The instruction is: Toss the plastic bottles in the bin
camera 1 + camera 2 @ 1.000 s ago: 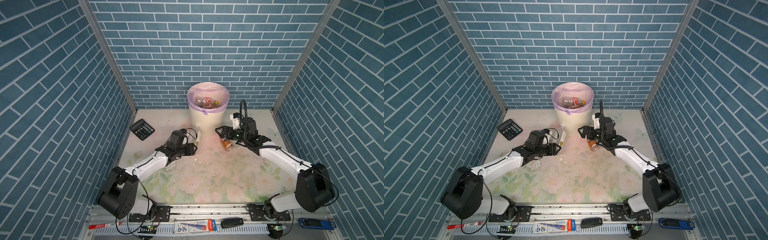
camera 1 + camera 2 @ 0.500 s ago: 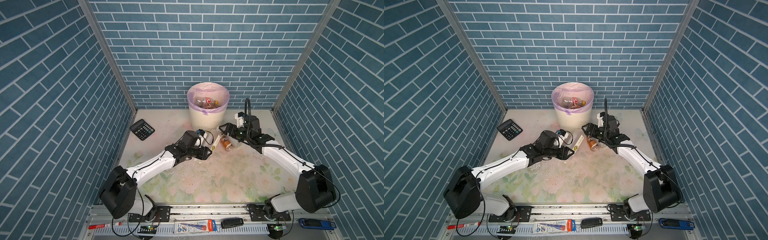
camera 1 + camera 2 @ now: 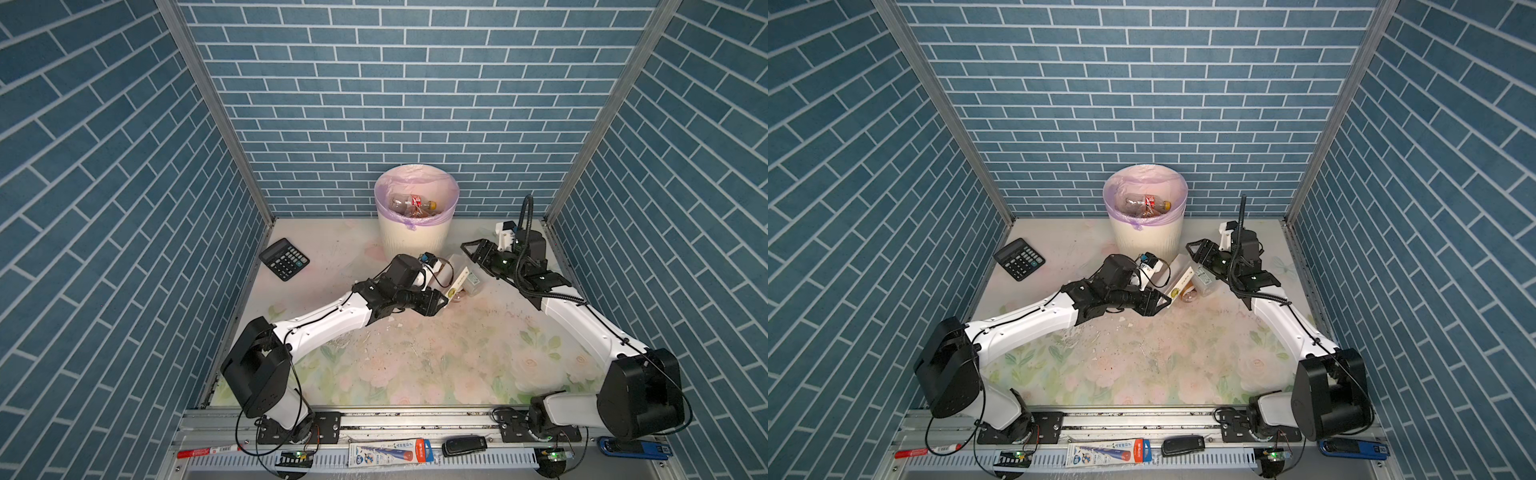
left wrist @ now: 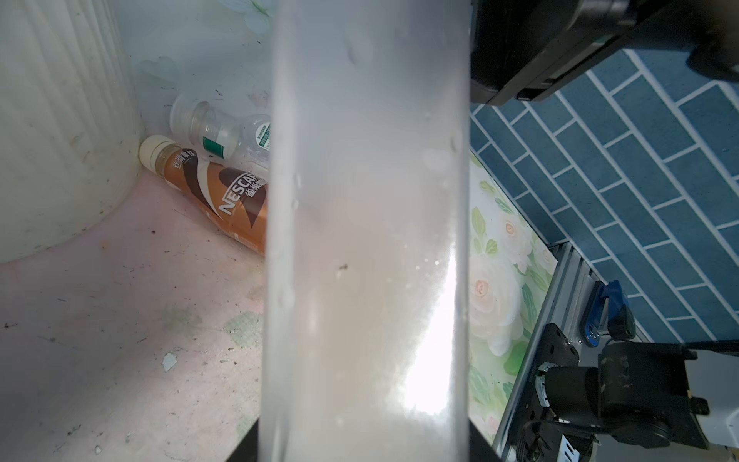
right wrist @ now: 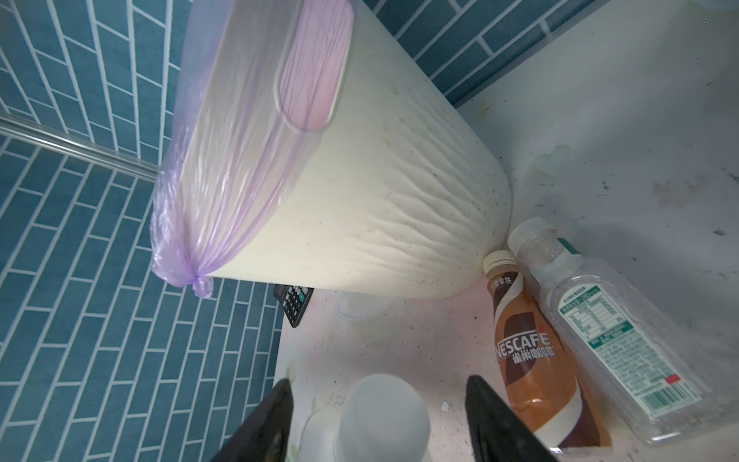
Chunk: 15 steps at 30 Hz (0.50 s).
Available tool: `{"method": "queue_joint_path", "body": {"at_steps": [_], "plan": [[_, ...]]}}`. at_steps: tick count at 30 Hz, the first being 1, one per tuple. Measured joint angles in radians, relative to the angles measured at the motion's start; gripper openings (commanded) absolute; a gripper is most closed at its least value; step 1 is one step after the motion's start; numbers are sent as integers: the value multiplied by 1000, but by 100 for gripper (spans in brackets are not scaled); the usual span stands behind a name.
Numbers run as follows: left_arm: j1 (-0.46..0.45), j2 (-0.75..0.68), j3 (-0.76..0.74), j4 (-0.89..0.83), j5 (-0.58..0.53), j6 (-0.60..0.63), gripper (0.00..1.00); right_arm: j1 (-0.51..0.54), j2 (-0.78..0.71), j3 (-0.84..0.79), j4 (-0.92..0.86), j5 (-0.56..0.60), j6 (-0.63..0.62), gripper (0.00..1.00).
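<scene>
Holding a milky-white bottle (image 4: 368, 240) by its body, the left gripper (image 3: 442, 298) is closed on it. The bottle fills the middle of the left wrist view, and no writing shows on that side. In both top views it carries a white and yellow label (image 3: 458, 281), but the print is too small for reading. One rounded white end of this bottle points to the right gripper (image 5: 380, 382). Its two black fingers (image 5: 492, 416) stand apart, one on each side of that end, with a gap on both sides, so this gripper is open and grips nothing.

Near it, on the bench (image 3: 415, 365), two more bottles lie side by side, close together. The brown bottle (image 5: 528, 360) says "NESCAFÉ" in white letters with Chinese characters under it. Its cream cap is at the foot of the bin (image 5: 380, 200), touching it or almost. The clear bottle (image 5: 608, 344) beside it has a green and white label with a table of small print and a barcode; I cannot read the words.

The bin stands upright near the back wall, with a lilac bag (image 5: 224, 160) folded over its rim and knotted at the side. Inside it more bottles (image 3: 415, 204) lie, one with a red label and a yellow cap. A black calculator (image 3: 284, 259) lies well apart, on the left of the bench.
</scene>
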<state>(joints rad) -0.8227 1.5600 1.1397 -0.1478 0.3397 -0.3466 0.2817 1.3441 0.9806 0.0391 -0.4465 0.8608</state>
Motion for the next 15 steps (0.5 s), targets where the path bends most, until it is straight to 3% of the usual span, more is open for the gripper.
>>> {"method": "queue_joint_path", "body": {"at_steps": [3,15], "plan": [[-3,5,7,5,-6,3,53,-5,1,0,21,-10,16,50],[-3,12,21,10,-42,4,53,-6,46,0,89,-52,64,42]]}}
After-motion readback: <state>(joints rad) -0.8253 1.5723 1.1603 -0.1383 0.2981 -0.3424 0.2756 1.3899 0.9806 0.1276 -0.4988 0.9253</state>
